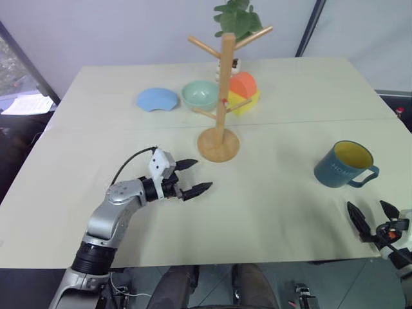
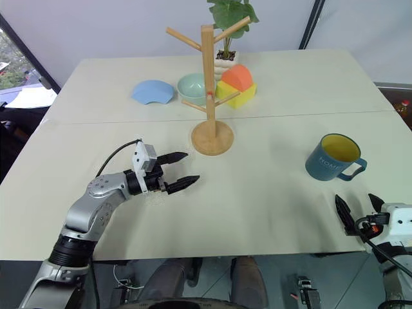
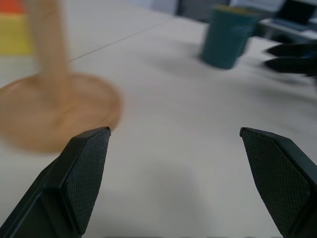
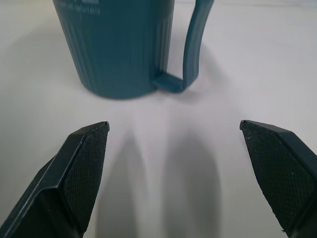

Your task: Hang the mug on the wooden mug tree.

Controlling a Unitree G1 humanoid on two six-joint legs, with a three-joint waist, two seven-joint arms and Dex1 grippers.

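Teal-blue, yellow-lined mug [image 4: 116,47] stands upright on the table just ahead of the right gripper [image 4: 176,173], whose fingers are spread and empty. Judged rigid, smooth-glazed, breakable; grip the loop handle [image 4: 194,42], leaving its opening free for a peg of the tall wooden mug tree [image 1: 222,96]; left gripper [image 1: 192,176] likewise spread

We see the mug [image 4: 116,47] standing upright on the pale table [image 4: 257,74], handle toward the right gripper [image 4: 173,173], whose fingers [image 4: 81,168] are spread wide and hold nothing.
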